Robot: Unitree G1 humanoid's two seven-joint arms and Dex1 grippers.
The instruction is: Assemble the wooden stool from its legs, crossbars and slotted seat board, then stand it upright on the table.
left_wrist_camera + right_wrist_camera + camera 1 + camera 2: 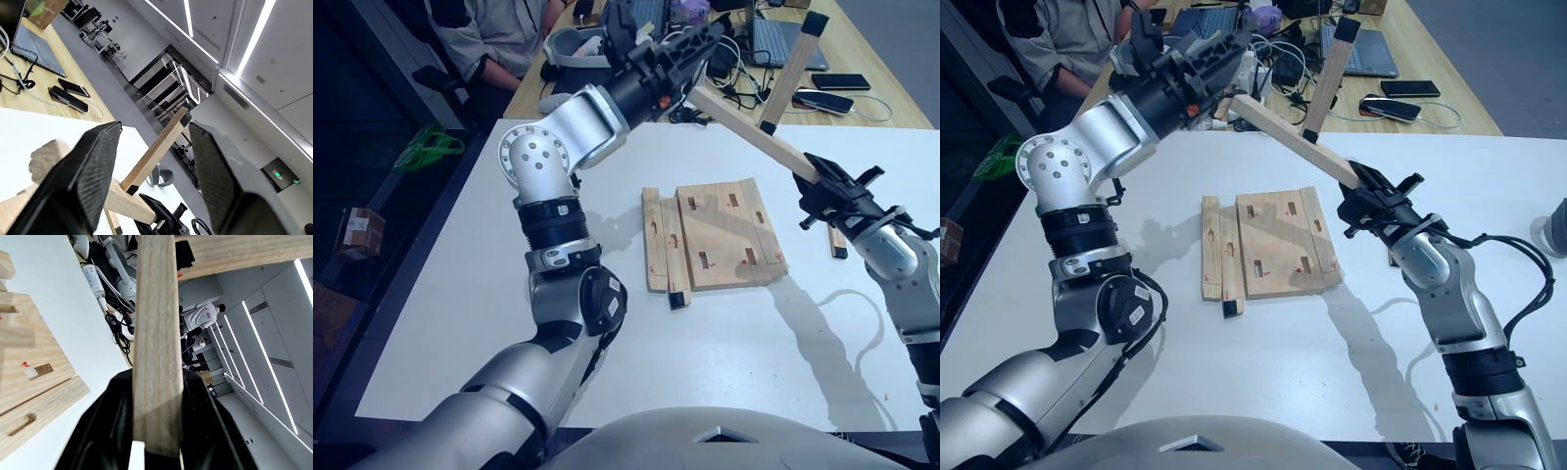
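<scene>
The slotted seat board (729, 235) lies flat in the middle of the white table (509, 323). Two loose wooden bars (656, 240) rest against its left edge, one with a black end cap (677, 299). My right gripper (818, 181) is shut on a wooden leg (754, 132) held slanting above the board. A second black-capped leg (798, 64) rises from that leg. My left gripper (700, 39) hovers open just above the leg's far end (697, 95), its pads (93, 176) part open, with the leg's end outside them.
Another short wooden piece (837, 243) lies on the table by my right wrist. Behind the table a wooden desk (881, 59) carries laptops, phones (822, 100) and cables. A person sits at the back left. The table's near half is bare.
</scene>
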